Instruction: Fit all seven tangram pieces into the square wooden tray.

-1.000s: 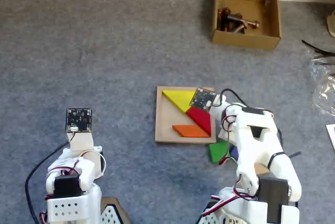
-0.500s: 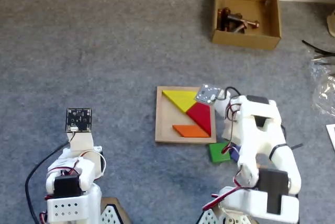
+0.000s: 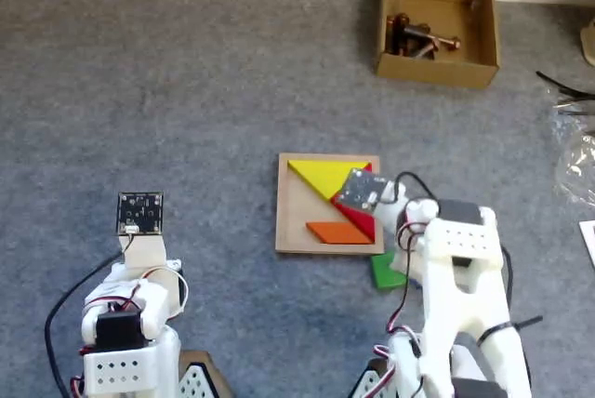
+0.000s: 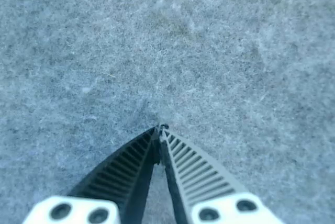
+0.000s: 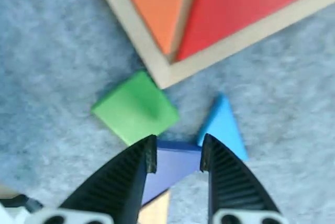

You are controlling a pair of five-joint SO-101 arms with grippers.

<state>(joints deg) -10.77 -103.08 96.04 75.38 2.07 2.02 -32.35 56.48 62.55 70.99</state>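
Right wrist view: right pincer [image 5: 178,154] spread astride the purple piece [image 5: 171,167], perhaps touching it

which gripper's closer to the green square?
Right. The right gripper hovers just beside the green square, by a corner of the tray; the left gripper sits over carpet on the tray's other side.

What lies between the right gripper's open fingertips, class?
In the right wrist view, a purple piece shows in that gap, close to the green square and the blue triangle.
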